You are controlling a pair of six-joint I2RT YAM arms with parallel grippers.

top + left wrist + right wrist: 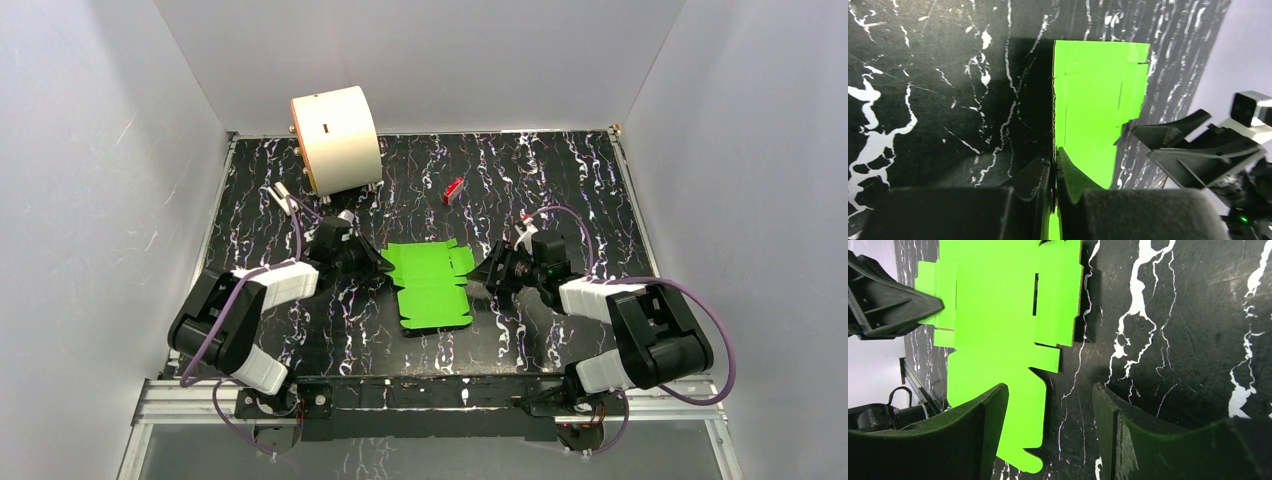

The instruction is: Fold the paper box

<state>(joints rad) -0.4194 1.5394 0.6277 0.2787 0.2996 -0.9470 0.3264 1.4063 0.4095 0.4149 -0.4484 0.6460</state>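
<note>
Flat creased green paper box (432, 288), notched flaps — left tool (385, 267) clamped on its edge; right tool (476, 276) apart.

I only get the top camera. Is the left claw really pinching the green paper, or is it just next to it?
Observer: It's pinching. In the left wrist view, the left gripper is shut on the edge of the bright green flat paper box.
Operator: What about the other claw?
Observer: The right wrist view shows the right gripper open, with one finger over the green sheet and the other over the black marbled table.
Operator: Does the paper have any holes?
Observer: Yes, the right wrist view shows a narrow slot cut near one edge.
</note>
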